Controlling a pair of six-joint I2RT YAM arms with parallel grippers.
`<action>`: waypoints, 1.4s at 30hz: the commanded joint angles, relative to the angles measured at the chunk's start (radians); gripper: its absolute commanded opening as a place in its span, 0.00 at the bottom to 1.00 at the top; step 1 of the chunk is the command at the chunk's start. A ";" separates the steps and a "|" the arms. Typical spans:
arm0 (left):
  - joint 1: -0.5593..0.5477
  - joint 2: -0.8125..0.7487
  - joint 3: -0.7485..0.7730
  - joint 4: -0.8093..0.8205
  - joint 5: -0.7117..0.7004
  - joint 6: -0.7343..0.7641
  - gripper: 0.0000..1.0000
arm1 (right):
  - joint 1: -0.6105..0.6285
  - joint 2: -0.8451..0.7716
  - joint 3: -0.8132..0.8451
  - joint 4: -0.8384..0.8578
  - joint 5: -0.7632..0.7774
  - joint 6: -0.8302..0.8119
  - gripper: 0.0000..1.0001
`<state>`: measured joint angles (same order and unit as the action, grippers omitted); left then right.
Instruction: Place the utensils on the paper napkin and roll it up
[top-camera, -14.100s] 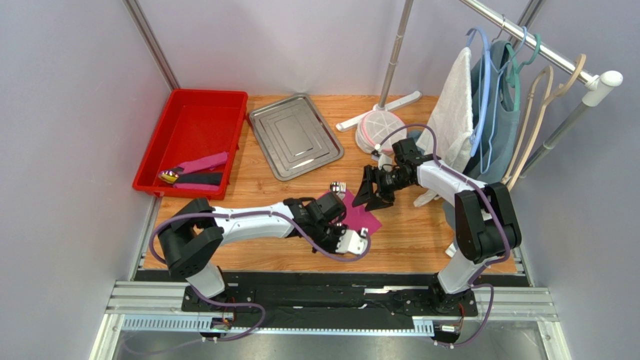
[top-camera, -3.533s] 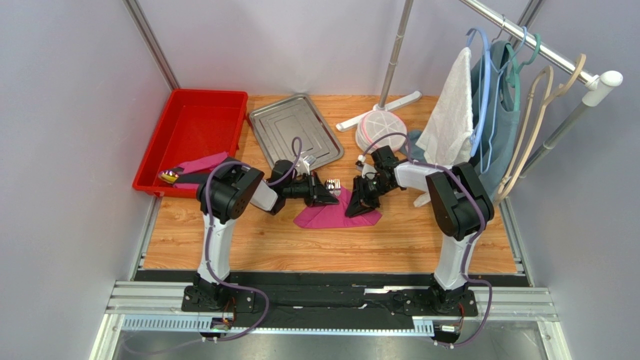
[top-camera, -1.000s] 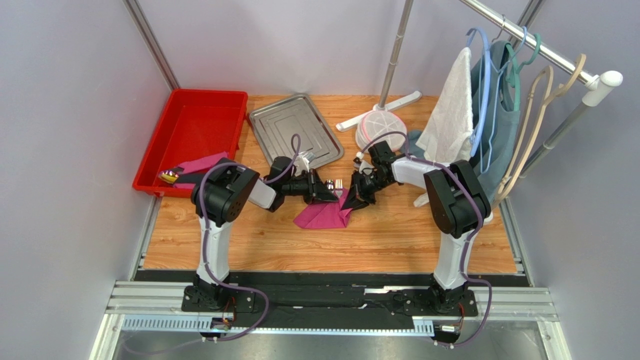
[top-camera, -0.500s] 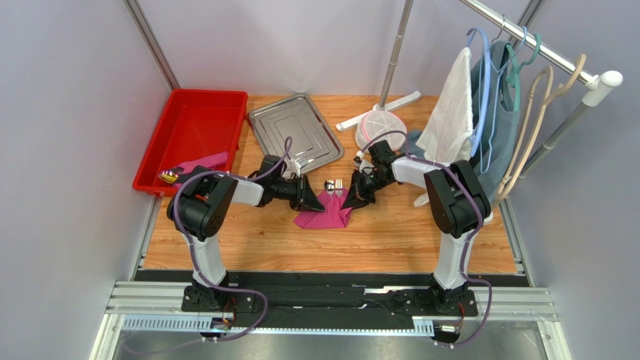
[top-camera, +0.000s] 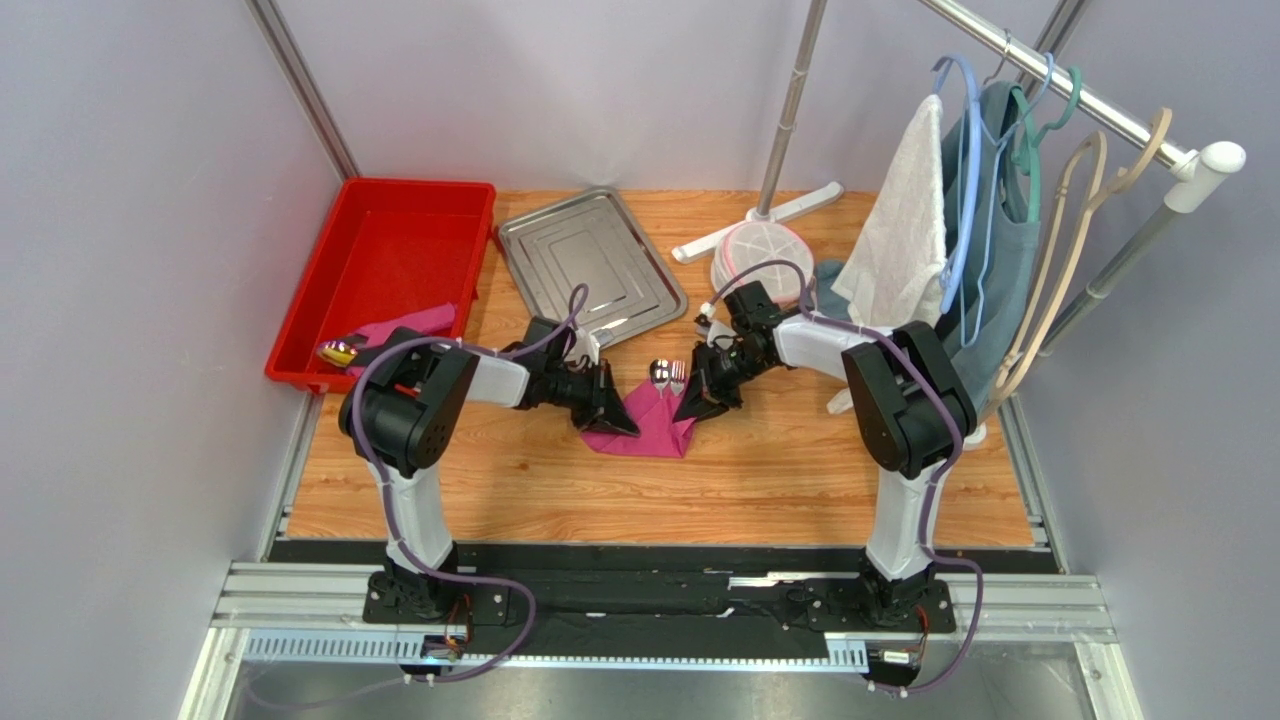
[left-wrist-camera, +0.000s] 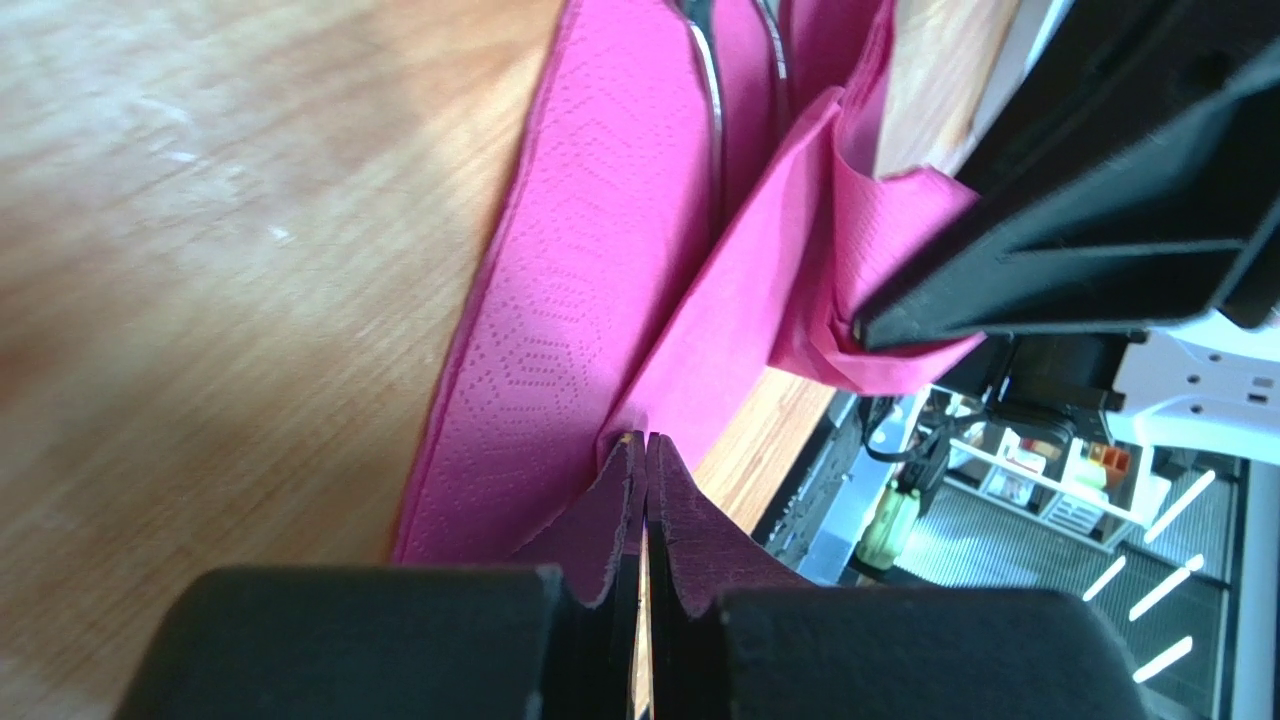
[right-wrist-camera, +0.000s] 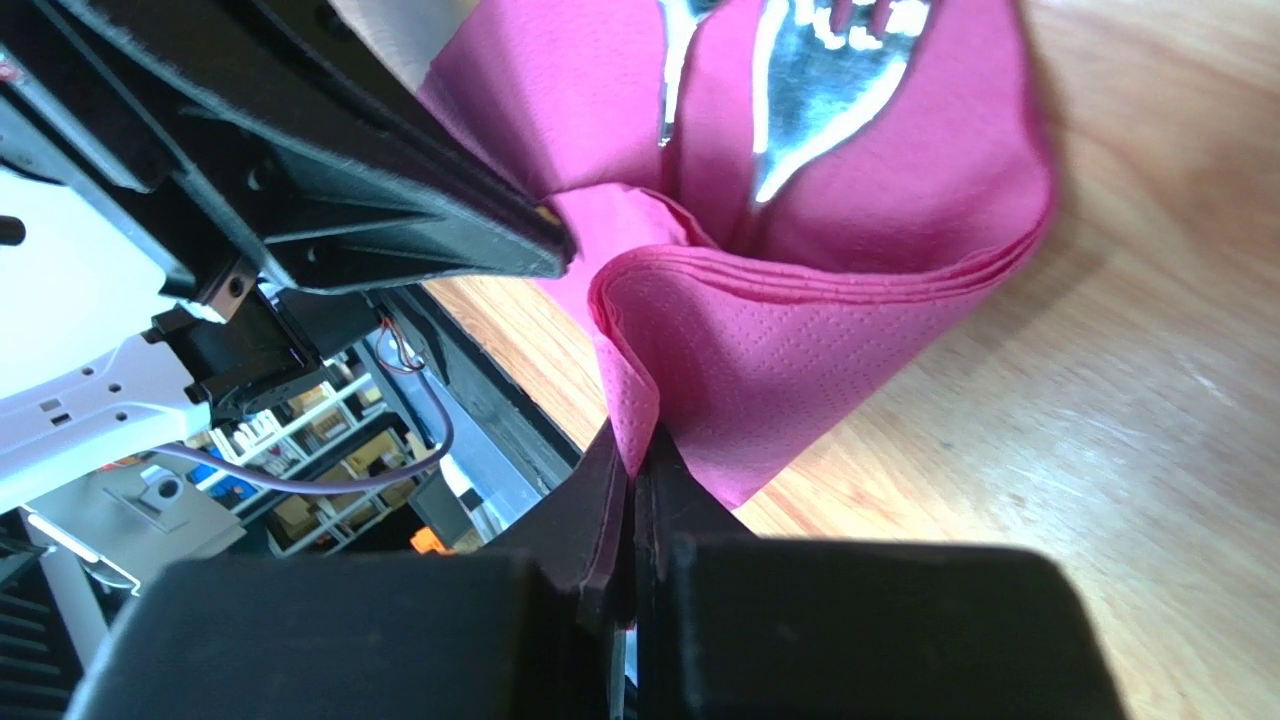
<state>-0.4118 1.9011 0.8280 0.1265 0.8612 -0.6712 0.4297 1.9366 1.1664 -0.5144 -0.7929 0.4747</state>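
Napkin (top-camera: 646, 435) centre frame on table (top-camera: 781, 465). Utensils (top-camera: 670, 368) lie on it, long axis toward frame top, heads poking out. Left gripper (top-camera: 613, 419) pinches napkin's left edge; right gripper (top-camera: 684, 411) pinches right edge, raised into a fold. Arms equally near; roll should run sideways across handles.

Trays and hanging things on a brown wooden table (top-camera: 781, 465).
A red plastic tray (top-camera: 388, 248) sits far left, a shiny steel tray (top-camera: 589, 273) just beside it; a white cloth towel (top-camera: 902, 225) hangs below a metal rail (top-camera: 1142, 120) at right.
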 joint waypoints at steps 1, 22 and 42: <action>-0.004 0.015 0.037 -0.054 -0.030 0.047 0.02 | 0.017 -0.034 0.044 0.028 0.012 0.007 0.00; -0.016 0.041 0.045 -0.073 -0.045 0.064 0.00 | 0.103 0.021 0.104 0.025 0.049 -0.004 0.02; -0.002 -0.078 0.007 -0.027 0.012 0.036 0.13 | 0.127 0.061 0.075 0.105 0.049 0.016 0.39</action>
<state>-0.4194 1.9133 0.8555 0.0818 0.8619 -0.6441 0.5495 1.9915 1.2362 -0.4614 -0.7345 0.4808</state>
